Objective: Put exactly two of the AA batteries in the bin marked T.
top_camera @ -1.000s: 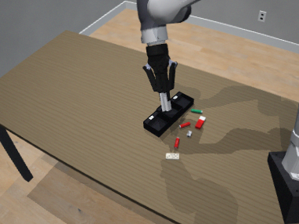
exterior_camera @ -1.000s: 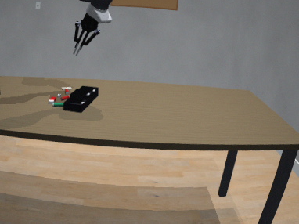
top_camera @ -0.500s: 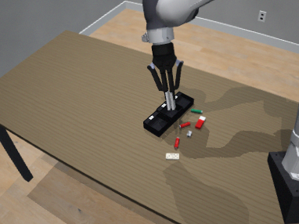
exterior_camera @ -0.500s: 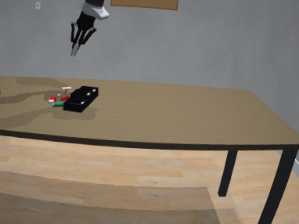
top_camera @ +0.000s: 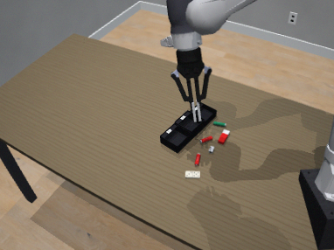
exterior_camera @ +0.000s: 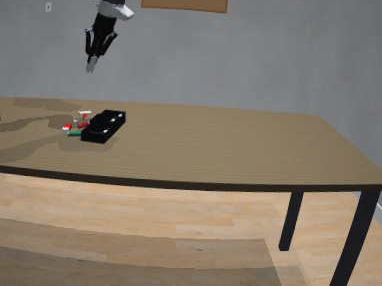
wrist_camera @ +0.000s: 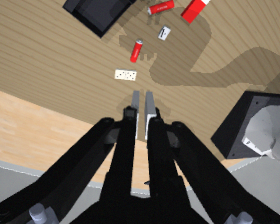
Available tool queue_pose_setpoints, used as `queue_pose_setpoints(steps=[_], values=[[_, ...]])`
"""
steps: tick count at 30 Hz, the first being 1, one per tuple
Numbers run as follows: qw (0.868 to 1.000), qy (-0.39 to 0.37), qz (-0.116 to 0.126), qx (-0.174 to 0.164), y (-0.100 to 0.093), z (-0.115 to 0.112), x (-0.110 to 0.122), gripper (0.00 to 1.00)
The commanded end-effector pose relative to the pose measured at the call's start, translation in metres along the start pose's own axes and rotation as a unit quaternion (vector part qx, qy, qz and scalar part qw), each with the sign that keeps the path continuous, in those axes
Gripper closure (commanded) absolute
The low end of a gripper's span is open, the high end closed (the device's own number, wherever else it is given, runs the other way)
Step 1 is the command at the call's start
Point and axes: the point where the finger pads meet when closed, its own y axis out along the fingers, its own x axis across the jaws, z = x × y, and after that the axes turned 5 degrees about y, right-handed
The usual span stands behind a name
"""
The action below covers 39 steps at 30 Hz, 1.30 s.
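Two red batteries lie on the table: one (top_camera: 206, 139) (wrist_camera: 161, 7) close beside the bins, the other (top_camera: 198, 159) (wrist_camera: 136, 51) nearer the domino. A green battery (top_camera: 219, 124) (exterior_camera: 75, 134) lies by the far end of the bins. The joined black bins (top_camera: 177, 148) (exterior_camera: 93, 139) stand in a row on the table; their white labels are too small to read, so I cannot tell which is T. No battery shows inside them, though their dark floors are partly hidden. My gripper (top_camera: 198, 121) (exterior_camera: 90, 72) (wrist_camera: 142, 100) is slightly open and empty, high above the table.
A red and white block (top_camera: 224, 136) (exterior_camera: 67, 128) (wrist_camera: 194, 10), a small white and grey piece (top_camera: 212, 149) (wrist_camera: 164, 33) and a white domino (top_camera: 192, 174) (wrist_camera: 125, 75) lie near the batteries. The robot's black base (top_camera: 316, 205) (wrist_camera: 232, 125) stands to the right.
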Motion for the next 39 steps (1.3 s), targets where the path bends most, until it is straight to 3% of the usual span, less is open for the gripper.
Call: queue_pose_setpoints(steps=[1,7,13,24,39], values=[[0.997,-0.076,0.011,0.017,-0.002,0.004,0.003,0.95],[0.993,-0.110,0.015,0.027,-0.002,0.004,0.003,0.95],[0.983,-0.174,0.014,0.057,-0.002,0.011,0.017,0.95],[0.964,-0.250,0.010,0.092,-0.002,0.014,0.024,0.95],[0.909,-0.389,-0.005,0.150,-0.001,0.023,0.045,0.95]])
